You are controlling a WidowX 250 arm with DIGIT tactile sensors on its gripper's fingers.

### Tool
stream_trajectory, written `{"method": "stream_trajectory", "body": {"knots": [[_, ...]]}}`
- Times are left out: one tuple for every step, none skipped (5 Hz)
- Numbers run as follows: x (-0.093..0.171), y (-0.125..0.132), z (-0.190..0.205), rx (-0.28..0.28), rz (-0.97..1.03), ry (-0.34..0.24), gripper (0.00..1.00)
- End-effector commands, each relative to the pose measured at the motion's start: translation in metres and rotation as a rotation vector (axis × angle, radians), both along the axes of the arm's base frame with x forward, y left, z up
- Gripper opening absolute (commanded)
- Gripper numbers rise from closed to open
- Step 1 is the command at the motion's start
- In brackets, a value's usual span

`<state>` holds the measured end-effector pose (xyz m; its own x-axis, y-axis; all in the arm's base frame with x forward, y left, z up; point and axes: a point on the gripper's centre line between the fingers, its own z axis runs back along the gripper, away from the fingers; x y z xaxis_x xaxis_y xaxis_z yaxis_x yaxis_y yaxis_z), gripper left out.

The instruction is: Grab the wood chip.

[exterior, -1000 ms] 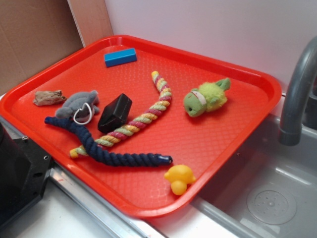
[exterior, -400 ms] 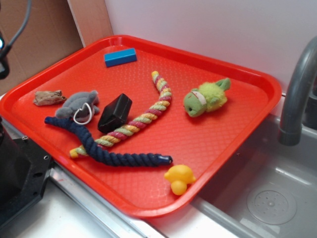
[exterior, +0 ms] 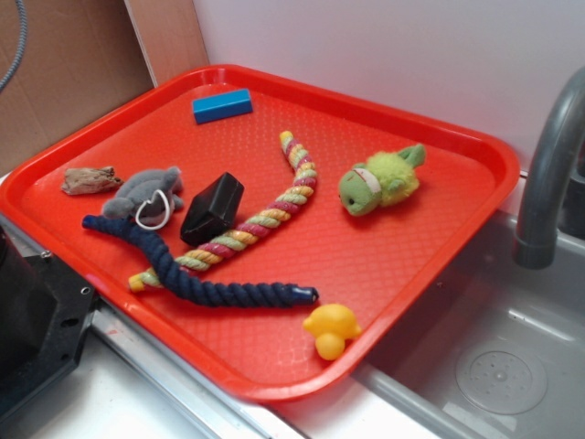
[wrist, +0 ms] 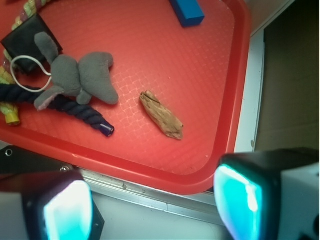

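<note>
In the wrist view the pincer [wrist: 155,210] filled the near edge, its two pads standing wide apart with nothing between them; it hung over the near rim of the red tray [wrist: 240,75] and the strip of bench beside it. It did not show in the exterior view.

Just beyond the pincer, the wood chip [wrist: 161,114] lay flat on the tray floor, slanted, one end nearer and to the right, the other farther and to the left. It sat clear of everything: the grey plush toy [wrist: 80,75] was off to its left, apart from it, with the tip of the dark blue rope [wrist: 80,111] nearer that toy than the chip. The blue block [wrist: 186,11] lay far beyond.

The chip looked light, stiff and rough, so it would likely not slip, though thin edges might crumble under a hard squeeze. The best hold seemed across its narrow middle, pads on the two long sides. As the chip lay askew to the gap, the pincer would probably need to move forward and turn before descending.
</note>
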<state>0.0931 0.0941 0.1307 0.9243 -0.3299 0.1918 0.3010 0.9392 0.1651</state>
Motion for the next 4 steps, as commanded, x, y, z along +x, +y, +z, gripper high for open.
{"method": "stream_trajectory", "body": {"knots": [[0.027,0.029,-0.039,-0.115,-0.027,0.075,1.00],[0.035,0.043,-0.056,-0.177,-0.063,0.084,1.00],[0.043,0.041,-0.072,-0.161,-0.104,0.105,1.00],[0.048,0.026,-0.082,-0.127,-0.170,0.106,1.00]]}}
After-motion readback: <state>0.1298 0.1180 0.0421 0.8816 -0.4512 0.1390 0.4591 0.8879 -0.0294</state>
